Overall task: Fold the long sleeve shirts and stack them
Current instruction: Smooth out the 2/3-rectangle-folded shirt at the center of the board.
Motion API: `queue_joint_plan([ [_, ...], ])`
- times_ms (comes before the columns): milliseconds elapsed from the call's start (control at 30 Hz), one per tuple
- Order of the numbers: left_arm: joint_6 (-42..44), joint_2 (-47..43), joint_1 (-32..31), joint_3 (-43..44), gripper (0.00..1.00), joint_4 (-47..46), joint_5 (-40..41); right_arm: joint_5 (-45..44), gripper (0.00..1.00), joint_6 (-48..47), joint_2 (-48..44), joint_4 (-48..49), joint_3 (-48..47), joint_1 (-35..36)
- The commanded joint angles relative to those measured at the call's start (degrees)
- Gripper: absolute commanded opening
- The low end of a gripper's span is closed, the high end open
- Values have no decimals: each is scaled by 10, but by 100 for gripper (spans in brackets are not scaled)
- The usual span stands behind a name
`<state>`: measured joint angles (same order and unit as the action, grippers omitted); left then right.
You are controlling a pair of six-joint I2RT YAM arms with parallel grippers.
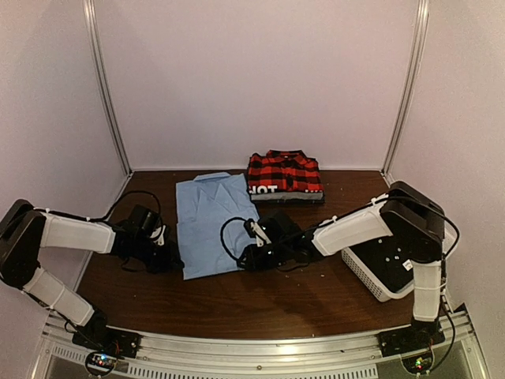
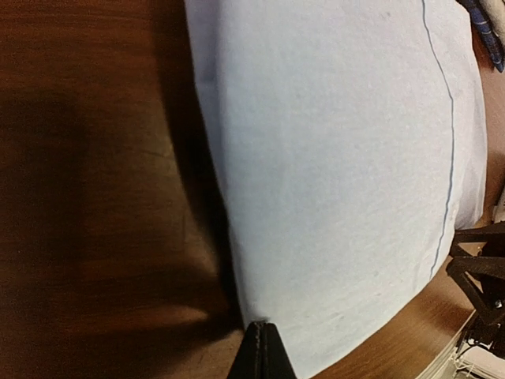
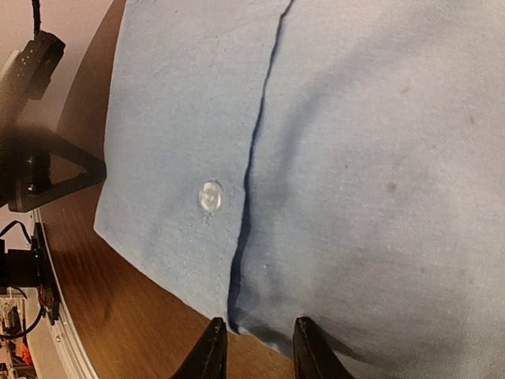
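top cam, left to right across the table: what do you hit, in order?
left pincer → light blue shirt → right pincer → white mesh basket. Left out: the plaid shirt, farther back, which lines up with the blue shirt's right edge and the right pincer.

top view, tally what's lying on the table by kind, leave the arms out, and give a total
soft cloth button-up shirts: 2, the plain light blue shirt and the folded red-and-black plaid shirt
dark folded item with white lettering, under the plaid shirt: 1
white plastic mesh basket: 1
total: 4
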<state>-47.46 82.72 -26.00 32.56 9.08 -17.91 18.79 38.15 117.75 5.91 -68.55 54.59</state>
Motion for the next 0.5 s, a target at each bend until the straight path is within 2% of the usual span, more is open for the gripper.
queue_joint_plan([
  [0,10,4,-2,1,0,1,18,28,31,63,-45,64,92,-33],
  [167,13,-3,-2,1,0,1,3,55,31,102,-80,124,148,-50],
  [300,22,-41,-12,20,0,-5,-25,61,31,109,-82,131,147,-49],
  [467,12,-43,-58,62,0,4,-28,48,31,88,-100,91,124,-44],
])
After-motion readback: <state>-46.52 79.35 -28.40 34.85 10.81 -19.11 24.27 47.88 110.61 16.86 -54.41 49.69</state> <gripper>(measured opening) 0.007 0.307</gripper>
